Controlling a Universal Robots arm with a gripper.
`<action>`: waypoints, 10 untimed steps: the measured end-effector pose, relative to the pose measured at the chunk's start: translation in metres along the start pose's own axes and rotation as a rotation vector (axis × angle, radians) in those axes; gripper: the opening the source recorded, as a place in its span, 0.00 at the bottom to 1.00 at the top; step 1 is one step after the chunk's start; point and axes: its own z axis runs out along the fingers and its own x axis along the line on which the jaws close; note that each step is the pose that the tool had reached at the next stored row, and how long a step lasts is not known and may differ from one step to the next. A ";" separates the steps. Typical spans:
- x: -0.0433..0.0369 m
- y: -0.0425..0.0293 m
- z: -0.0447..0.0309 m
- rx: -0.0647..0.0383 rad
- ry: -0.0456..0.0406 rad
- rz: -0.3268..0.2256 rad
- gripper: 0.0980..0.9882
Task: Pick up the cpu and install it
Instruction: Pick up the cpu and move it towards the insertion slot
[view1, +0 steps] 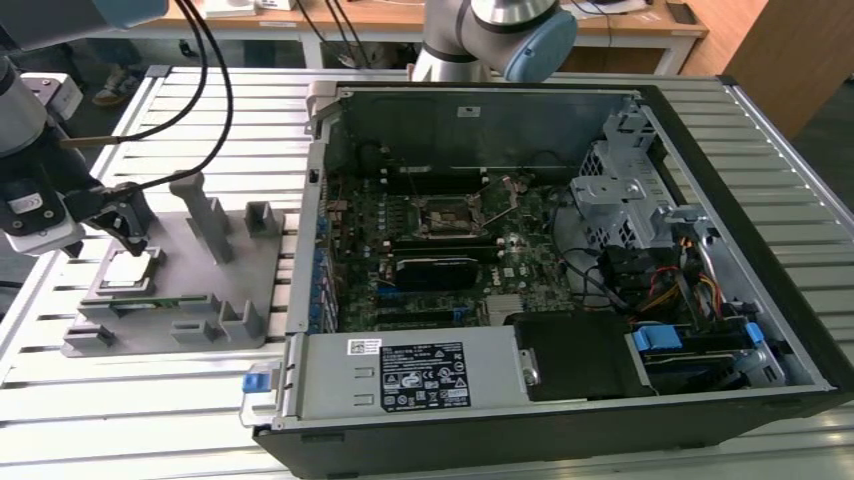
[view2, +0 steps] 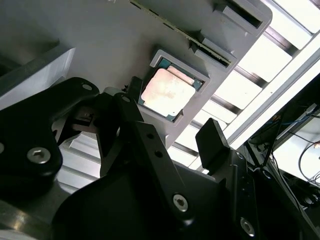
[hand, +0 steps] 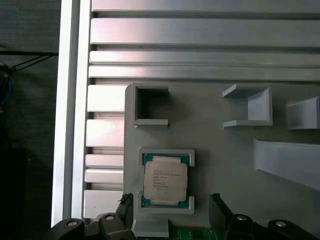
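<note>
- One cpu (hand: 165, 181).
- One grey fixture (view1: 200, 290).
- One gripper (hand: 170, 205) with two black fingers (hand: 218, 210).
- One computer case (view1: 467, 120), with no second case on the table.
- One motherboard (view1: 534, 260) inside it, carrying one socket (view1: 447, 215).
- One power supply (view1: 414, 375).
- One slatted table (view1: 174, 400).
- In the first wrist view, two open-sided boxes (hand: 150, 105) on the fixture.

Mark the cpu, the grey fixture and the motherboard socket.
cpu (hand: 165, 180): first wrist view, centre of its metal top.
grey fixture (hand: 225, 160): first wrist view, bare flat base.
motherboard socket (view1: 447, 215): exterior view, middle of the socket.
</note>
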 end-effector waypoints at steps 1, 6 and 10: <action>0.0000 0.0000 0.0003 0.000 0.0002 0.000 0.68; 0.0000 -0.0001 0.0021 0.000 0.0010 0.000 0.68; -0.0001 -0.0002 0.0035 0.000 0.0017 0.000 0.68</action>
